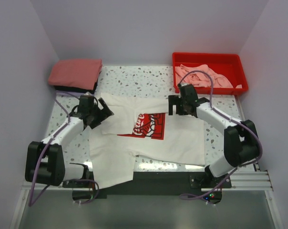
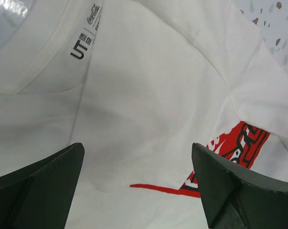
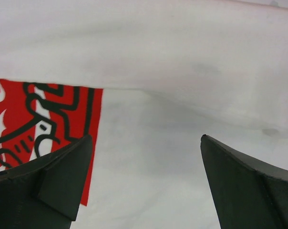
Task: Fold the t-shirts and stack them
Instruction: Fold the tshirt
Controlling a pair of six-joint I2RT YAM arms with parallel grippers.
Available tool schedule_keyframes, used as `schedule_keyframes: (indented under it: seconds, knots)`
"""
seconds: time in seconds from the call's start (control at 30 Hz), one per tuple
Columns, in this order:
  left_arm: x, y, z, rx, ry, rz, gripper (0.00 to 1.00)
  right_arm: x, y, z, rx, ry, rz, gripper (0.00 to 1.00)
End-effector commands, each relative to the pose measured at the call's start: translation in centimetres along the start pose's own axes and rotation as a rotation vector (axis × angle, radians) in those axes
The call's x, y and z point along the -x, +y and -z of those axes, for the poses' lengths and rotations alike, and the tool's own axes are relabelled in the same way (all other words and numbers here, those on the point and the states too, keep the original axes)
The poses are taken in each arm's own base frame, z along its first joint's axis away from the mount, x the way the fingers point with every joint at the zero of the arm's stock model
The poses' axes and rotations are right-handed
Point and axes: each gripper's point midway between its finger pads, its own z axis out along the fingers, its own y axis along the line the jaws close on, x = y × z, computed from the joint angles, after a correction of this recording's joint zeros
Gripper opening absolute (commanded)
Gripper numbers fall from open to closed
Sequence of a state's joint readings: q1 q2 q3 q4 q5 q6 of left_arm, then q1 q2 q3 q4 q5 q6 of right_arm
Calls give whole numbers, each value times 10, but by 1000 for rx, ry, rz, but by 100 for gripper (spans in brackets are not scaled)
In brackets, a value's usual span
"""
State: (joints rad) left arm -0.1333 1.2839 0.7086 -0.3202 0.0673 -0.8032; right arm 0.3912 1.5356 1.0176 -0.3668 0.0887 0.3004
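Jaws spread wide and empty, left gripper (image 1: 102,113) and right gripper (image 1: 172,106) hover over the white logo t-shirt (image 1: 182,138), lying partly doubled over, apparently for folding; folded tees (image 1: 75,72) sit stacked far-left.

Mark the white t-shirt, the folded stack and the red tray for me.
white t-shirt (image 1: 182,138), top view, bare cloth right of the print.
folded stack (image 1: 76,72), top view, salmon-red top layer.
red tray (image 1: 206,55), top view, far rim.
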Motion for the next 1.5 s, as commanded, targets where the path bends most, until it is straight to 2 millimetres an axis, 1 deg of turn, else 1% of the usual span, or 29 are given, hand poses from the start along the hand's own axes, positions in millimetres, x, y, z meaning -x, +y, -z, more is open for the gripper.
schedule_keyframes:
  seconds: [0.0,0.03,0.07,0.1,0.17,0.2,0.23,0.27,0.33,0.37,0.43,0.5,0.53,0.57,0.7,0.73,0.83,0.97,1.03,1.13,1.17,1.23,1.27,1.3,1.33,1.37,1.4,1.43,1.47]
  knots:
    - [40,-43,-12,-102,-90,-4,100,20,-20,-11,-63,-10,-21,99]
    - [50,-53,-13,-114,-98,-7,100,20,-29,-20,-89,2,-35,99]
    - [52,-54,-18,-108,-90,-9,100,21,-32,-25,-94,1,-43,99]
    - [50,-51,-29,-81,-70,-11,100,20,-36,-31,-103,14,-47,99]
    - [58,-56,-37,-76,-79,-15,100,16,-48,-44,-138,49,-56,99]
    - [56,-51,-47,-52,-64,-16,100,16,-51,-47,-151,55,-62,99]
    - [60,-55,-51,-54,-68,-16,100,18,-58,-50,-167,53,-72,99]
    - [58,-52,-60,-39,-53,-16,100,16,-64,-57,-187,64,-74,99]
    - [62,-55,-67,-35,-52,-17,100,16,-71,-62,-197,70,-78,99]
    - [59,-49,-77,-13,-36,-15,100,14,-72,-65,-201,76,-77,99]
    - [61,-49,-86,-2,-29,-17,100,8,-77,-74,-199,98,-87,99]
    - [56,-41,-100,33,-1,-18,100,4,-80,-82,-197,113,-98,99]
    - [58,-43,-104,38,-1,-18,100,6,-82,-84,-202,110,-106,99]
    - [54,-38,-111,55,18,-17,100,5,-83,-86,-209,119,-108,99]
    - [57,-38,-121,59,17,-9,100,13,-86,-93,-221,118,-100,99]
    - [60,-41,-122,55,13,-10,100,16,-86,-95,-216,115,-99,99]
    - [64,-38,-124,85,11,-5,100,21,-86,-96,-216,110,-93,99]
    - [73,-44,-116,73,-13,-19,100,27,-85,-91,-211,99,-85,99]
    - [90,-52,-109,75,-62,-38,100,39,-87,-85,-227,73,-76,99]
    - [111,-70,-85,59,-99,-63,100,55,-83,-67,-218,47,-69,99]
    - [114,-74,-77,51,-108,-68,100,65,-79,-56,-195,17,-68,99]
    - [112,-77,-62,41,-118,-79,100,68,-71,-45,-153,5,-71,99]
    - [117,-84,-42,20,-160,-85,100,71,-70,-37,-144,-10,-75,99]
    - [102,-77,-38,30,-145,-96,100,71,-65,-25,-123,-22,-85,99]
    - [96,-76,-29,31,-151,-100,100,72,-64,-18,-115,-32,-93,99]
    - [95,-78,-8,21,-186,-103,100,68,-63,-12,-113,-28,-104,99]
    - [69,-67,-6,42,-149,-125,100,67,-62,1,-105,-41,-113,99]
    - [58,-65,2,43,-149,-127,100,64,-60,6,-95,-43,-129,99]
    - [50,-65,23,26,-165,-134,100,62,-58,10,-83,-47,-136,99]
